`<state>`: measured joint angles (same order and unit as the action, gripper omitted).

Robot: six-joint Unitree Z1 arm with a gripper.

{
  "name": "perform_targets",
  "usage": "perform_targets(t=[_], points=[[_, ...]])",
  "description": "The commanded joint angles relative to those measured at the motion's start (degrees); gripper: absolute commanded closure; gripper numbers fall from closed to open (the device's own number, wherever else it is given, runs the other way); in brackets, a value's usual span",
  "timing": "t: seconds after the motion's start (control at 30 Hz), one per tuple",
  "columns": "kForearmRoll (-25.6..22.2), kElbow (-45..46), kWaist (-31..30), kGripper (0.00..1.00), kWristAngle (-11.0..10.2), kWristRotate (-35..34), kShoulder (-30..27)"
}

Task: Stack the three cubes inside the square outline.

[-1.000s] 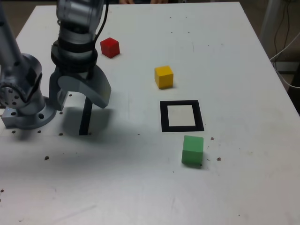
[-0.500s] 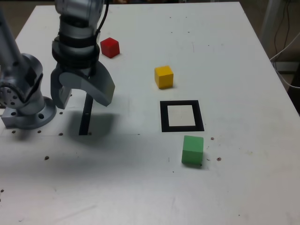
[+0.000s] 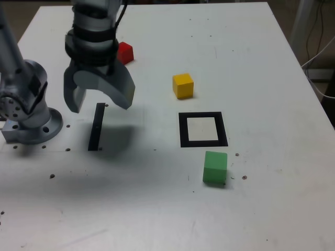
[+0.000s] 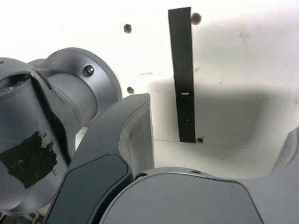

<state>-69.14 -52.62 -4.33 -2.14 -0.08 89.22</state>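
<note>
Three cubes lie apart on the white table (image 3: 251, 52). The red cube (image 3: 125, 52) sits at the back, partly hidden behind the arm. Right of it in the exterior view stands the yellow cube (image 3: 183, 85), just behind the square outline (image 3: 202, 129). The green cube (image 3: 215, 167) rests in front of the outline, which holds nothing. My gripper (image 3: 101, 99) hangs open and empty above the thin black strip (image 3: 96, 126), at the exterior view's left, well away from the outline. The wrist view shows the strip between the two open fingers.
The arm's grey base (image 3: 26, 112) stands at the exterior view's left edge and shows in the wrist view (image 4: 56, 121). Cables (image 3: 319, 47) hang off the table's right side. Small screw holes dot the table's front.
The gripper has risen and shifted slightly toward the exterior view's right and back, now covering part of the red cube. Its jaws stayed open. The cubes have not moved.
</note>
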Motion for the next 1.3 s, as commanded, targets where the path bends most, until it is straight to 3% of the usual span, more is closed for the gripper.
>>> perform_targets(t=[0.0,0.3,0.67,1.27], points=[[-0.4,-1.2,2.0,0.01,-0.5,1.2,0.3],[-3.2,-6.5,12.2,0.01,-3.6,7.5,1.5],[-3.2,-10.5,26.9,0.01,-6.5,15.7,6.4],[-4.0,-19.8,45.2,0.01,-7.7,24.2,14.8]])
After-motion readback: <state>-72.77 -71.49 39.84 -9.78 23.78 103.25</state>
